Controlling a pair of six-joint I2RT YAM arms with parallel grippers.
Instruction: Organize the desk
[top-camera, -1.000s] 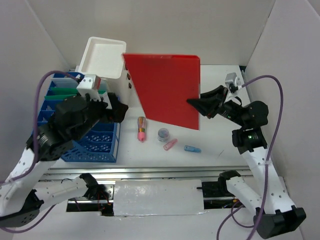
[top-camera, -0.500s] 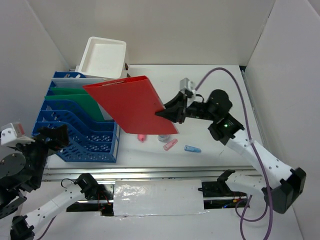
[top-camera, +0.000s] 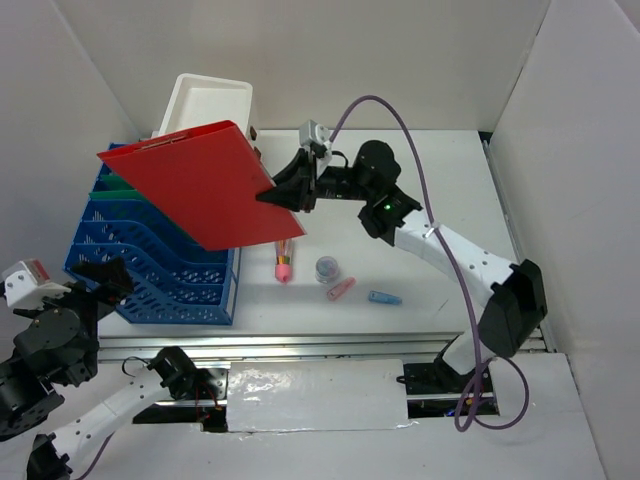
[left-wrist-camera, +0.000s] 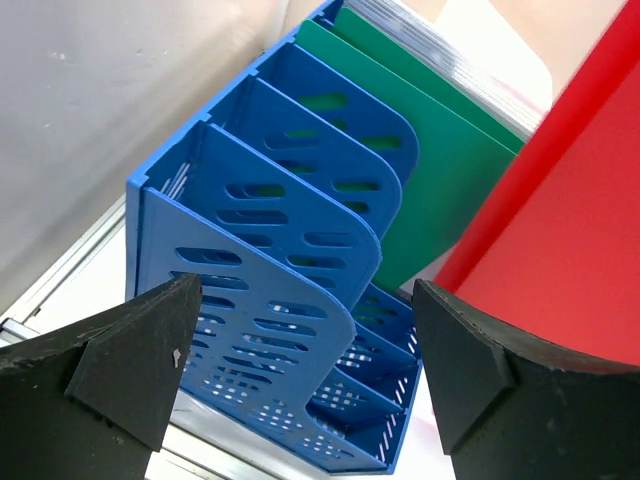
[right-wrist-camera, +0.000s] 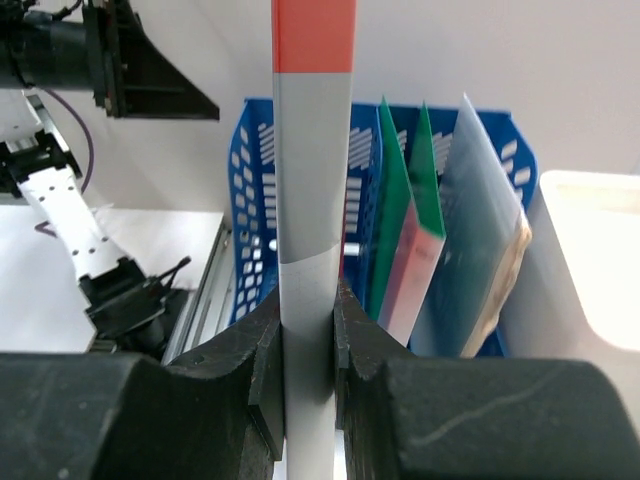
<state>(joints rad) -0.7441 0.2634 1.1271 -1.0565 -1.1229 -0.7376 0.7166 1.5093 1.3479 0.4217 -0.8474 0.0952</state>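
My right gripper (top-camera: 277, 194) is shut on the edge of a red folder (top-camera: 200, 185), which hangs tilted in the air over the blue file rack (top-camera: 150, 270) at the left of the white desk (top-camera: 440, 200). In the right wrist view both fingers clamp the folder's thin edge (right-wrist-camera: 312, 150) at the right gripper (right-wrist-camera: 308, 330), with the rack's slots (right-wrist-camera: 255, 200) behind. A green folder (left-wrist-camera: 430, 170) stands in a rear slot. My left gripper (left-wrist-camera: 305, 385) is open and empty, high above the rack's near left corner (top-camera: 100, 275).
A white open-top box (top-camera: 205, 105) stands behind the rack. On the desk in front lie a pink brush (top-camera: 283, 262), a small jar (top-camera: 326, 268), a pink cap (top-camera: 341, 290) and a blue cap (top-camera: 384, 298). A silver rail (top-camera: 330, 340) runs along the front edge.
The right arm swung left, carrying the red folder from the desk's middle to above the rack. The left arm pulled back from the rack to the lower left.
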